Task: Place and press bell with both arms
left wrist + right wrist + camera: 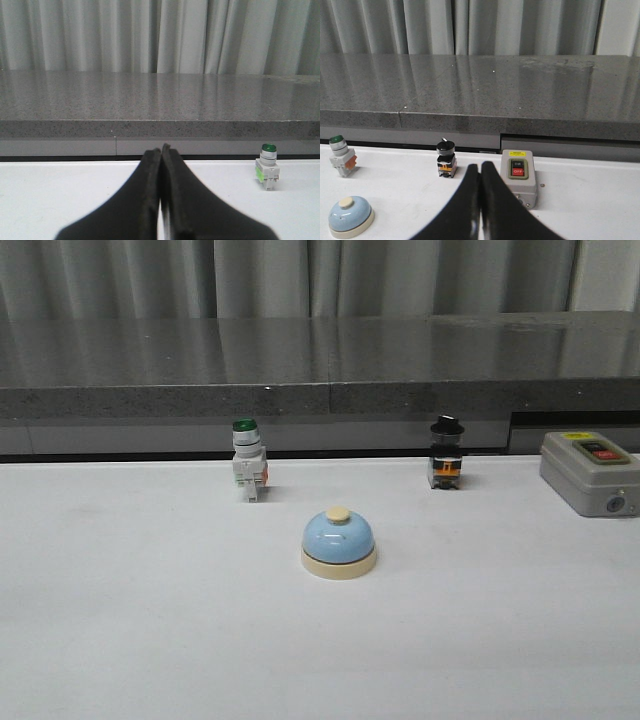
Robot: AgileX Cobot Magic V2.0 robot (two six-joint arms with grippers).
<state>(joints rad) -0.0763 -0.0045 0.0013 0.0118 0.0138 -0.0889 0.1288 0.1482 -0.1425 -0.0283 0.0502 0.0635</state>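
The light-blue bell (339, 542) with cream base and cream button stands upright on the white table, near the middle. It also shows in the right wrist view (350, 214). Neither arm appears in the front view. My left gripper (161, 150) is shut and empty above the table, with the bell out of its view. My right gripper (480, 168) is shut and empty, back from the bell and to its right.
A green-capped white push-button (248, 461) stands behind the bell to the left, also in the left wrist view (267, 167). A black knob switch (446, 453) stands behind to the right. A grey switch box (592, 472) sits far right. A grey stone ledge (320, 370) runs along the back.
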